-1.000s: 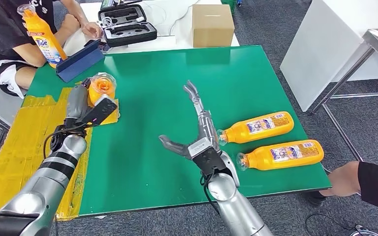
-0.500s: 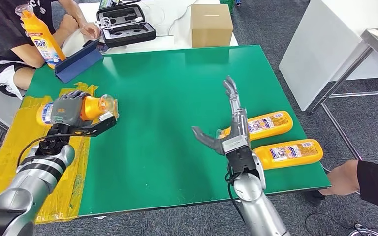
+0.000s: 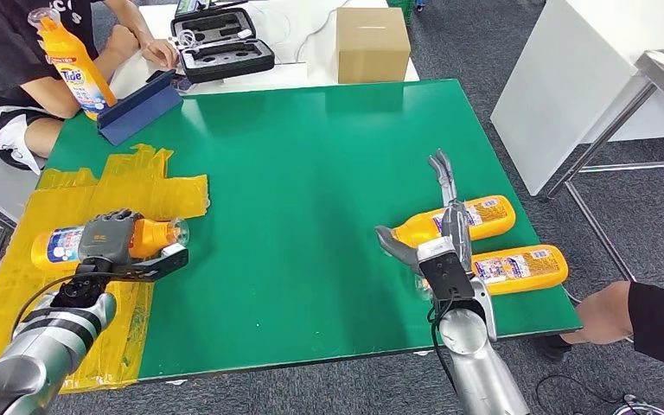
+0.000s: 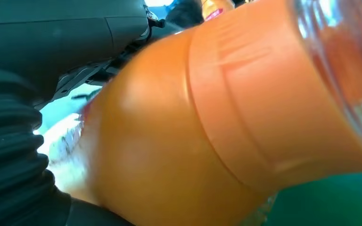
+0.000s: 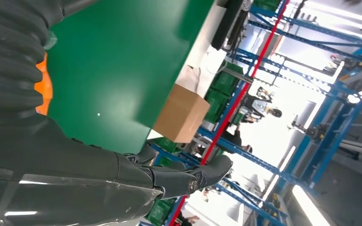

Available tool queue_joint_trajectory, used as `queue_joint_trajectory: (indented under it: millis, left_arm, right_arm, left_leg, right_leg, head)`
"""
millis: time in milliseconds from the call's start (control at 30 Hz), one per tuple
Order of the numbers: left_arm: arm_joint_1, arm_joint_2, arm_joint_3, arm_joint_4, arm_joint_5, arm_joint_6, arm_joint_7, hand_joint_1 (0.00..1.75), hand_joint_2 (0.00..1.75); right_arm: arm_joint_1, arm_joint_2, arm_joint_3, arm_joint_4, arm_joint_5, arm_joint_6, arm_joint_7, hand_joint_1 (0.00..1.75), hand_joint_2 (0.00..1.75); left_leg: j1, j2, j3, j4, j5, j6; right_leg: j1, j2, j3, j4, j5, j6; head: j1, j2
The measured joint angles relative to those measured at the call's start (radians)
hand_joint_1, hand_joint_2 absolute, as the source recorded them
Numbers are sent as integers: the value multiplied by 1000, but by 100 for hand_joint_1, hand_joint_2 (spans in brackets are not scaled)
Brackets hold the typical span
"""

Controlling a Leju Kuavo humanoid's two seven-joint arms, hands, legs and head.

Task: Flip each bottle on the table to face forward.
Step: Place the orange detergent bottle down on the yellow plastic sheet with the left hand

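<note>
On yellow tape, left hand grips bottle; right hand spread, holding nothing.

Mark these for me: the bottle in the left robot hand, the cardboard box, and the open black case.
held bottle (image 3: 151, 238), head view, orange shoulder beside the fingers
cardboard box (image 3: 372, 45), head view, middle of its front face
black case (image 3: 223, 43), head view, foam-lined inside

I note four orange bottles, one upright at upper left and three lying flat: one at lower left (on yellow tape), two side by side at lower right.
</note>
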State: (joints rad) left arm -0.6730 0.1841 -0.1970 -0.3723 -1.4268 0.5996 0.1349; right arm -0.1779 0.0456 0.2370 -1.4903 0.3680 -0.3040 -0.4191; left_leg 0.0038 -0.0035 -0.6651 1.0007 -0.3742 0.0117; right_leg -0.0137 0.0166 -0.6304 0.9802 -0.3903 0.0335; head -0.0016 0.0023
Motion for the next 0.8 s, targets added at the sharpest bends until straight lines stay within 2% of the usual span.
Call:
queue_joint_trajectory:
  millis: [33,67,167,200,467,700,800]
  left_arm:
    - [2,-4,5,5,4,-1,-2,169,175]
    - [3,-7,9,9,6,-2,-3,144,175]
    - [4,-14,18,17,14,-6,-9,18,175]
    - [4,-16,22,19,22,-8,-18,0,175]
    - [11,-59,105,28,132,-13,-151,0,175]
    - [24,-84,178,28,207,53,-243,0,175]
    - [34,-92,220,19,261,89,-321,0,175]
  right_arm:
    - [0,1,0,5,1,1,0,0,175]
    - [-1,2,0,10,2,1,0,0,175]
    - [-4,3,0,23,3,4,0,0,175]
    - [-4,3,0,26,3,6,1,0,175]
    - [-17,3,3,57,11,12,10,0,175]
    - [-26,3,3,79,20,11,12,0,175]
    - [-26,3,3,86,26,5,13,0,175]
  left_leg:
    - [0,0,0,0,0,0]
    - [0,0,0,0,0,0]
    - [0,0,1,0,0,0]
    - [0,0,1,0,0,0]
    - [0,-2,2,0,0,0]
    - [0,-2,3,0,0,0]
    - [0,-2,3,0,0,0]
  right_leg:
    - [0,0,0,0,0,0]
    - [0,0,0,0,0,0]
    - [0,0,1,0,0,0]
    - [0,0,2,0,0,0]
    - [0,-1,3,0,0,0]
    - [0,-2,4,0,0,0]
    - [0,-2,3,0,0,0]
  head:
    - [0,0]
    - [0,0]
    - [0,0]
    - [0,0]
    - [0,0]
    - [0,0]
    - [0,0]
